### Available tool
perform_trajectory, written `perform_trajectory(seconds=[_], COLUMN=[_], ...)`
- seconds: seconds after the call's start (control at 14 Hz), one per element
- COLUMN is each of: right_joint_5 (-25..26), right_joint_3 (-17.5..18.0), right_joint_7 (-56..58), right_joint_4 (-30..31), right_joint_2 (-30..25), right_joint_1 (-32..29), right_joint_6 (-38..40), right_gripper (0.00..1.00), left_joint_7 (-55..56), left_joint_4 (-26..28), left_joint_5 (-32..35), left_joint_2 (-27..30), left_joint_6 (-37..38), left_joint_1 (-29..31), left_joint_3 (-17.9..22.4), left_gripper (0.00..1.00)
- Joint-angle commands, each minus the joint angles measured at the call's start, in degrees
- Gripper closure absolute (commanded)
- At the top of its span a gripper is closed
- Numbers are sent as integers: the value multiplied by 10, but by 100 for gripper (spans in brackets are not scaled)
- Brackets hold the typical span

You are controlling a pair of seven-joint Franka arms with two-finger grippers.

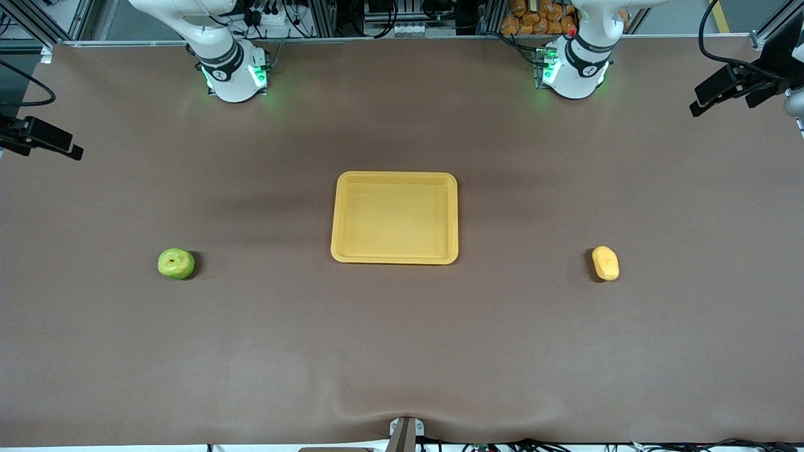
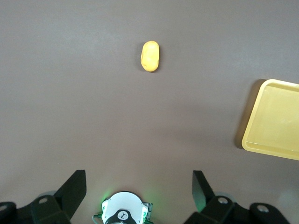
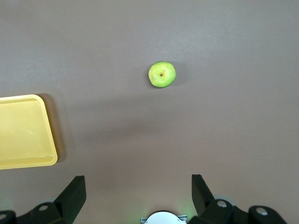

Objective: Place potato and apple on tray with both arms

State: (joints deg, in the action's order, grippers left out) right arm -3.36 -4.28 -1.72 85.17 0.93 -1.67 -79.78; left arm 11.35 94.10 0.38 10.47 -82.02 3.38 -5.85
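— On the brown table (image 1: 402, 351), going across from the right arm's end, what lies where?

— First the apple (image 1: 176, 263), then the tray (image 1: 394, 257) at the middle with nothing in it, then the potato (image 1: 605, 263) toward the left arm's end. Both lie well apart from the tray.

— And the grippers?

— Each hangs high over the table. The right gripper (image 3: 138, 198) has its fingers (image 3: 74, 193) spread wide, the apple (image 3: 162, 74) resting on the cloth well clear of them, untouched. The left gripper (image 2: 139, 196) is likewise spread, fingers (image 2: 74, 191) holding nothing, the potato (image 2: 150, 56) lying well apart from them, the tray's corner (image 2: 247, 142) off to one side.
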Motion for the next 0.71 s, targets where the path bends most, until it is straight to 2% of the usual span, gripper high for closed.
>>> perform_trajectory(seconds=[0.0, 0.64], right_joint_5=[7, 7], right_joint_3=[1, 1], right_joint_7=[-3, -4], right_joint_4=[-9, -9], right_joint_2=[4, 4], right_joint_1=[1, 1], right_joint_6=[2, 2], right_gripper=[0, 0], left_joint_7=[1, -2], left_joint_4=[-17, -15], left_joint_5=[-8, -8], left_joint_2=[-7, -12], left_joint_6=[16, 16], left_joint_1=[3, 4], left_joint_3=[-4, -3], left_gripper=[0, 0])
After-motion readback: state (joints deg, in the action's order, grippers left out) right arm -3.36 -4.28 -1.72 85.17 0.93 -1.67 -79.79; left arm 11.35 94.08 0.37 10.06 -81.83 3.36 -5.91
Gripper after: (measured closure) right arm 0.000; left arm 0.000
